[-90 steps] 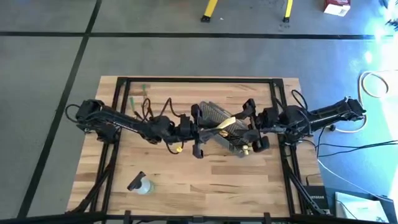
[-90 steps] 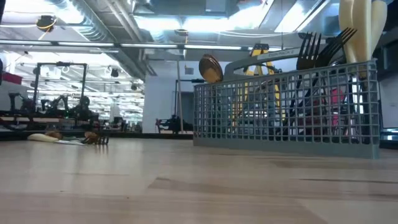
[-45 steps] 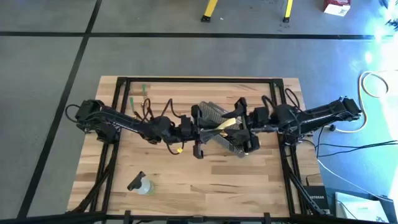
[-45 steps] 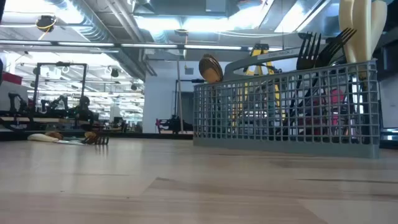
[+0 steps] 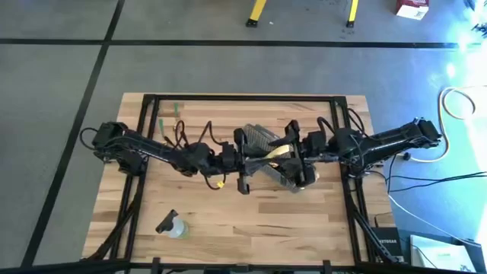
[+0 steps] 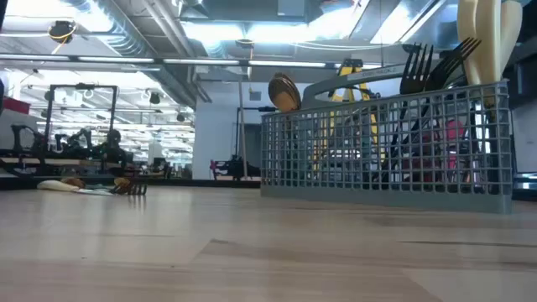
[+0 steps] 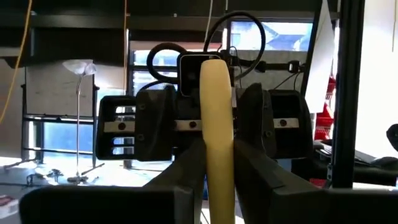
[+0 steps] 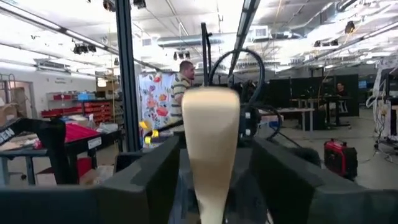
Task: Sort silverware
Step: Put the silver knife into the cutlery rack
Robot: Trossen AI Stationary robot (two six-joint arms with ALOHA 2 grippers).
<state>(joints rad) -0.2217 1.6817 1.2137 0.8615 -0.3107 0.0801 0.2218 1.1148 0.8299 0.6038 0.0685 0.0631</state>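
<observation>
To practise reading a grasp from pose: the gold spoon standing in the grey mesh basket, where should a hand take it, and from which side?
Grip the gold spoon by its bowl end, coming straight down from above. It stands bowl-up, and only that end clears the rim of the mesh basket. The walls would likely block any sideways approach to the handle.

Materials and finish.
Table [image 5: 251,205]: pale wood, smooth, faint sheen (plank joints visible). Basket [image 6: 386,147]: grey mesh. Tan utensil [image 7: 217,137]: matt plastic. Fingers [image 7: 186,180]: matt black.
</observation>
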